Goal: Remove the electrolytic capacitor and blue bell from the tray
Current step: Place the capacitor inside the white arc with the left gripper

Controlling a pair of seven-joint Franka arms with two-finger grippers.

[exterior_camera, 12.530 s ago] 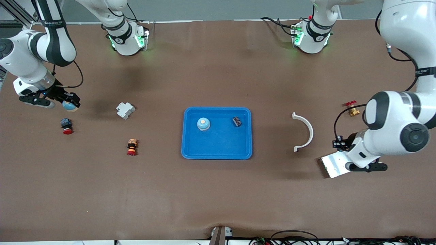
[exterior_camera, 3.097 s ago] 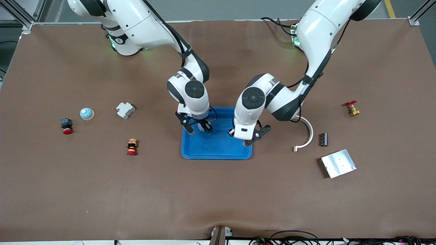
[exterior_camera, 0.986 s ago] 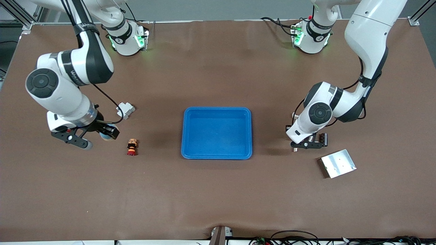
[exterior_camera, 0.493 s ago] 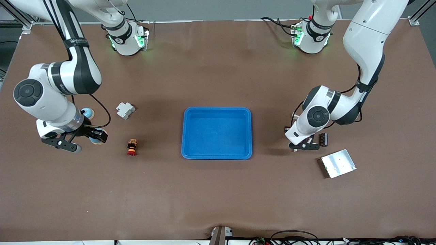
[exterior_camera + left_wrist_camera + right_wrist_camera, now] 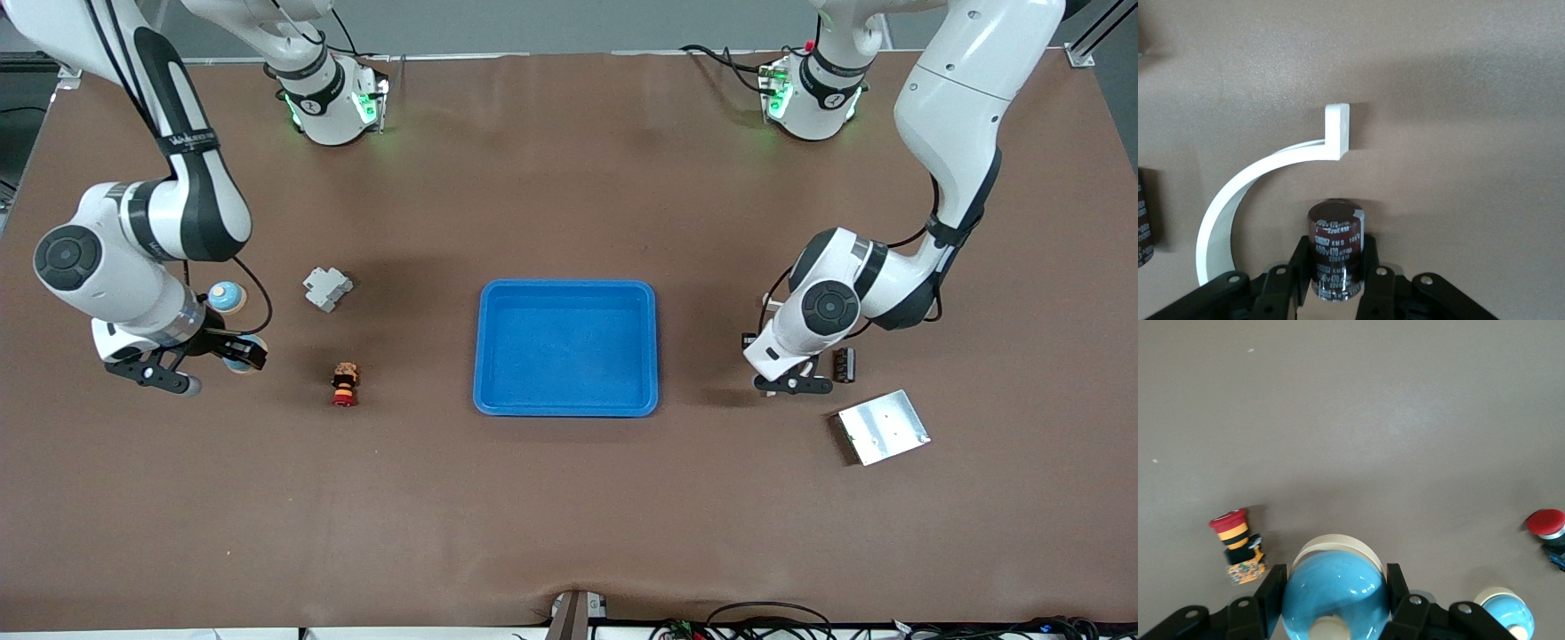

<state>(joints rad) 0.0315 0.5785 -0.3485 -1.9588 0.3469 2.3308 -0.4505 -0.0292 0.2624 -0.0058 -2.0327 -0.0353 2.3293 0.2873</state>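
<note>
Left pincer (image 5: 1333, 293) clamped on capacitor (image 5: 1335, 248) over white arc (image 5: 1251, 193); right pincer (image 5: 1331, 613) clamped on bell (image 5: 1333, 595), away from tray (image 5: 566, 289) above bench (image 5: 569, 498).

It was a robotics lab: two white Franka arms bolted to a brown-covered table (image 5: 569, 516), aluminium framing at the corners, cables (image 5: 765, 618) along the edge, and industrial parts scattered around a blue tray (image 5: 566, 289).

I see a brown-covered worktop (image 5: 569, 498) filling my view — grey floor and aluminium frame posts (image 5: 1089, 40) at its edges
</note>
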